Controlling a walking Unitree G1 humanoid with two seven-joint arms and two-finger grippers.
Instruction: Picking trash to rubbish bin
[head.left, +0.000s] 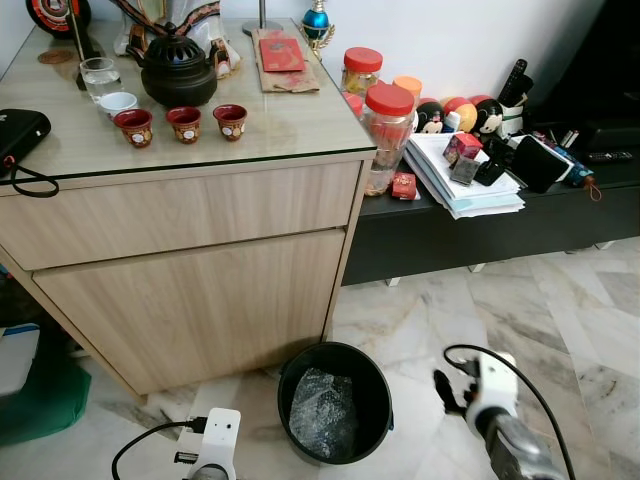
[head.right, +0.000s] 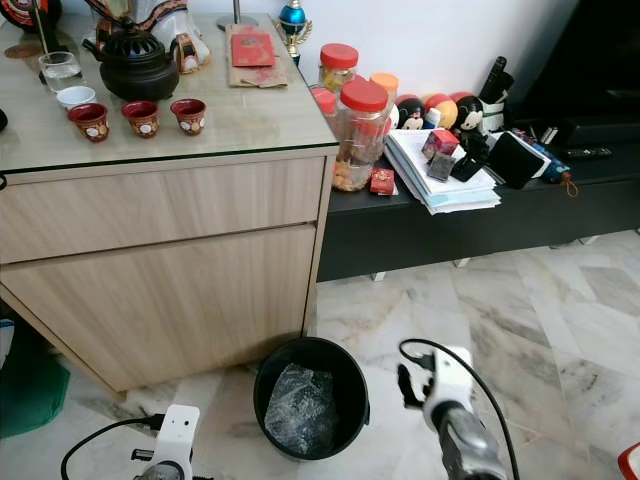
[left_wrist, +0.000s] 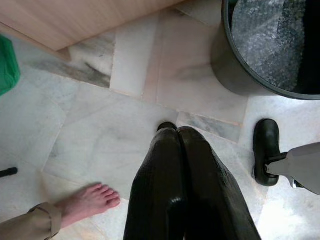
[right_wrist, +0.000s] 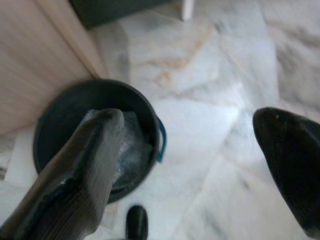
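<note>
A round black rubbish bin (head.left: 335, 400) stands on the marble floor in front of the wooden cabinet. A crumpled piece of clear bubble wrap (head.left: 322, 412) lies inside it. My right arm hangs just right of the bin, and its gripper (right_wrist: 190, 135) is open with nothing between the fingers; one finger (right_wrist: 85, 165) sits over the bin (right_wrist: 95, 135) in the right wrist view. My left gripper (left_wrist: 176, 132) is shut and empty, pointing at the floor left of the bin (left_wrist: 270, 50).
The wooden cabinet (head.left: 190, 270) carries a teapot (head.left: 178, 68) and small cups. A low black shelf (head.left: 480, 225) at right holds jars, papers and toys. A person's bare foot (left_wrist: 87, 202) rests on the floor near my left gripper. A green object (head.left: 40, 395) lies at far left.
</note>
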